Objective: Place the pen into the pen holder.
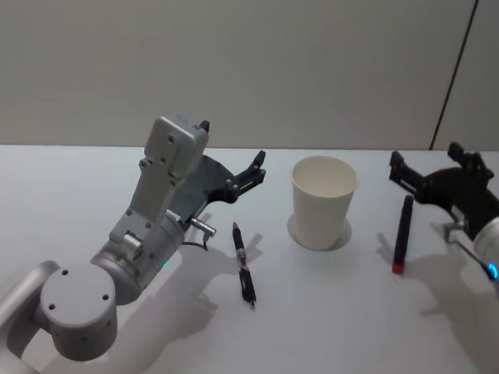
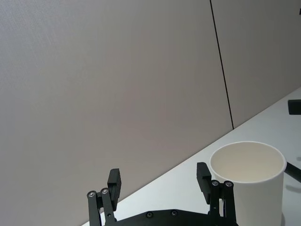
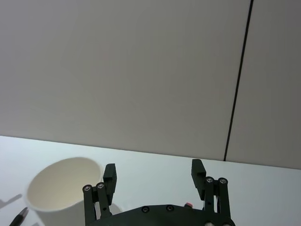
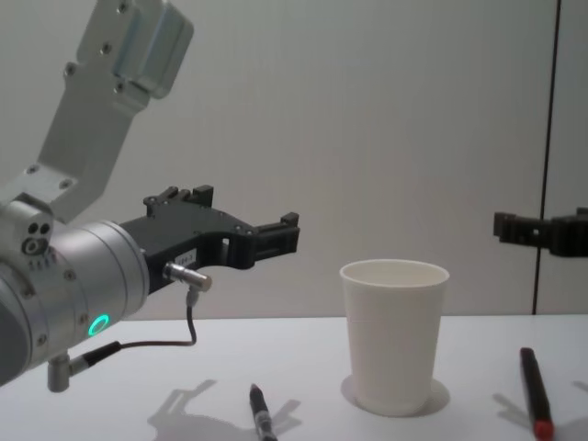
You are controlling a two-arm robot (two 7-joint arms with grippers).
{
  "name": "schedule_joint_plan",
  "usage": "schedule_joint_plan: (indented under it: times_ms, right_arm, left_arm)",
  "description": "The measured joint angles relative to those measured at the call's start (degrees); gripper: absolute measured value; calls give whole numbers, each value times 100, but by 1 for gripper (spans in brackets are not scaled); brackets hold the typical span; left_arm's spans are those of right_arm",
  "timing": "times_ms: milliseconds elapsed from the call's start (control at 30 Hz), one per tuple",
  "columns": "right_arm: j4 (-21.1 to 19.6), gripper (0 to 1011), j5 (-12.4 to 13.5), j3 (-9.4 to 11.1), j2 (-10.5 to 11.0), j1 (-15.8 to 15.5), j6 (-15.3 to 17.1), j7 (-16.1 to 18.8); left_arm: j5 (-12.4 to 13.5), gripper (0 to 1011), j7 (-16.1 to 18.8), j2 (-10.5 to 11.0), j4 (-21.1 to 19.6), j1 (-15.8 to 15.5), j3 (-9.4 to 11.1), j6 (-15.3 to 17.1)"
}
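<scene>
Left gripper (image 1: 252, 172) and right gripper (image 1: 426, 155) hover open, empty; black pen (image 1: 244, 264) and red-ended pen (image 1: 403, 233) lie beside the empty pen holder (image 1: 322, 203), nothing placed yet.

Non-task stuff I see from here: white table (image 1: 76, 175), plain matte top, runs back to the wall (image 1: 239, 54). Wall is flat grey-beige, no marks I can make out. Thin dark seam (image 1: 456, 72) splits the wall on the robot's right side, slanting in head view; the panel past it looks a bit lighter. Chest view: same seam (image 4: 548, 138) near upright, reaching down to the table's far edge. Both wrist cams catch wall, seam and a strip of tabletop.
</scene>
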Motion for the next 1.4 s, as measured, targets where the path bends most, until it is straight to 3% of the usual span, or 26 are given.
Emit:
schedule_joint_plan:
  times_ms: [633,833,1400]
  right_arm:
    - [544,1002,425,268,-254,901,1846,-514]
    - [803,1002,440,269,-330,1053,2188,-581]
    - [1495,1002,238,130,-583,1353,2575,-704]
  left_arm:
    - [0,1001,0,0,0,0,0,0]
    - [0,1001,-1,0,0,0,0,0]
    - [0,1001,-1,0,0,0,0,0]
